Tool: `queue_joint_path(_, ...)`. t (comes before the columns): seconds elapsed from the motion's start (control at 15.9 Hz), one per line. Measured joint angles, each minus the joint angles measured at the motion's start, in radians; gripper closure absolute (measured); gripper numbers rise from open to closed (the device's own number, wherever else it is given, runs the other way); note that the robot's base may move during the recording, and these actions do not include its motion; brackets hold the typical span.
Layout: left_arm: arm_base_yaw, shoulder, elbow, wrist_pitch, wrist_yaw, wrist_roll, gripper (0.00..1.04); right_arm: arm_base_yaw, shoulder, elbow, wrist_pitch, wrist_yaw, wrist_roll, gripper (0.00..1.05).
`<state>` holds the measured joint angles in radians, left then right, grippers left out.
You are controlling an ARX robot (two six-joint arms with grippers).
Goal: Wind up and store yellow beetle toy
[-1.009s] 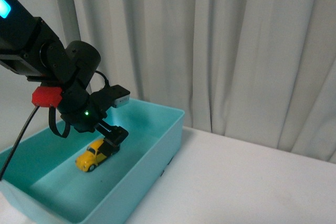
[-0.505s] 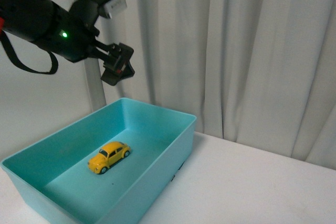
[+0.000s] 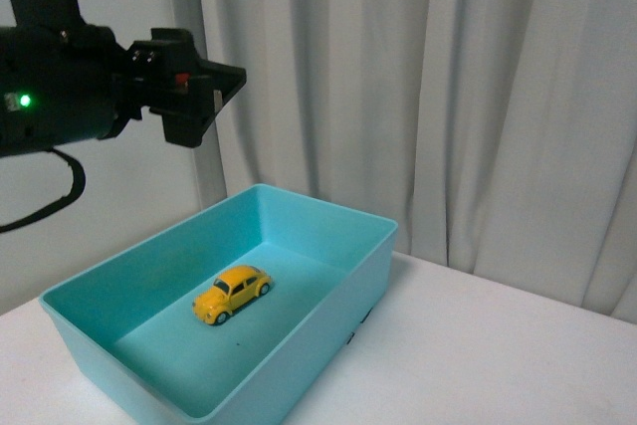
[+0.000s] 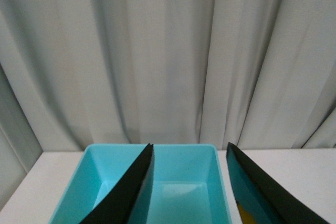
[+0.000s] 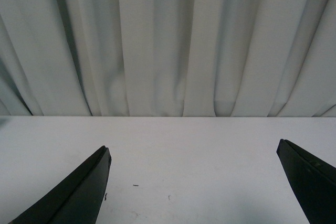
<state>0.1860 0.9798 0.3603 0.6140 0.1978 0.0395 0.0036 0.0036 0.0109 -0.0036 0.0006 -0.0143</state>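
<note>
There is one yellow toy car and one teal box. There is one white bench and one pale curtain, which hangs in many folds. Two tools can be counted: the left tool and the right tool, the second seen only from its own wrist. Each tool has two dark fingers. The front view takes in one arm, one green light and one black cable.
</note>
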Motion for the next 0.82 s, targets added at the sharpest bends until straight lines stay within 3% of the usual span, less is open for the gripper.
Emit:
queue_joint_path(0.25, -0.065, -0.143, -0.15, 0.006, -0.073, -0.036, 1.03, 0.0, 0.0, 0.0, 0.0, 0.0, 0.0, 0.07)
queue_joint_path(0.44, -0.092, -0.213, -0.199, -0.013, -0.097, -0.035, 1.03, 0.0, 0.0, 0.0, 0.0, 0.0, 0.0, 0.07)
queue_joint_path(0.57, -0.19, -0.315, -0.255, -0.063, -0.183, -0.035, 1.03, 0.0, 0.0, 0.0, 0.0, 0.0, 0.0, 0.07)
queue_joint_path(0.82, -0.185, -0.443, -0.303, -0.145, -0.199, -0.036, 1.03, 0.0, 0.0, 0.0, 0.0, 0.0, 0.0, 0.07)
